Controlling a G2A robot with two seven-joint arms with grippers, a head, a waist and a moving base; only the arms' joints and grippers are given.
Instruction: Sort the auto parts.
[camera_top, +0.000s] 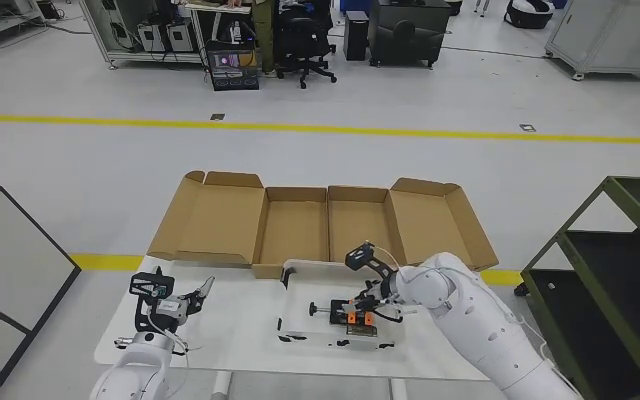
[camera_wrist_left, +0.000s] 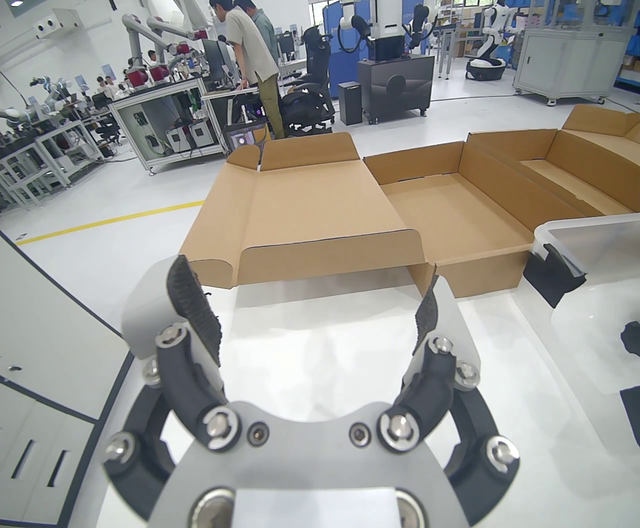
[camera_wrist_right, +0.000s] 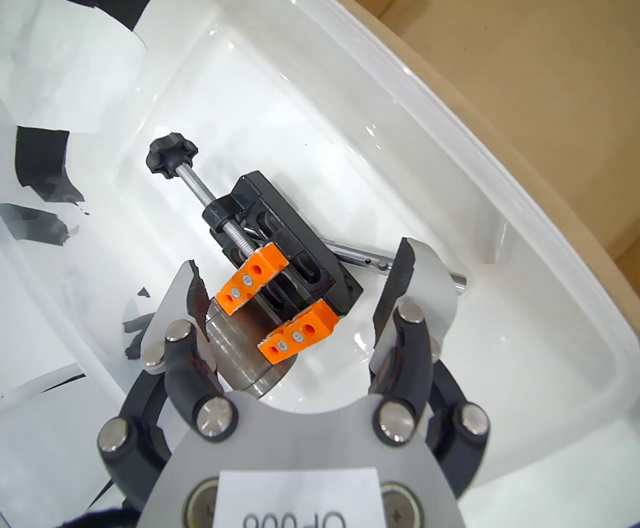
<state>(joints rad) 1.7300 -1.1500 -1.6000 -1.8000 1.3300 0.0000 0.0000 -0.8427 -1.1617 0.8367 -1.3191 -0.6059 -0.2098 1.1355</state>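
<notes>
While the right hand (camera_wrist_right: 300, 272) hangs spread wide on either side of a black clamp (camera_wrist_right: 280, 250) lying with a metal cylinder (camera_wrist_right: 240, 350) in the clear bin (camera_wrist_right: 450, 165), the left hand (camera_wrist_left: 306, 280) hovers wide open over the counter (camera_wrist_left: 325, 350) near the cardboard boxes (camera_wrist_left: 310, 200).

My left hand (camera_wrist_left: 307, 280) and right hand (camera_wrist_right: 300, 260): silver base plates, black curved linkages, round steel screws, pale fingers (camera_wrist_left: 145, 310) faced with dark ribbed pads (camera_wrist_left: 192, 305). White label (camera_wrist_right: 300, 500), black print, on my right wrist. Arm shells (camera_top: 470, 300) glossy white, with thin black cables.
</notes>
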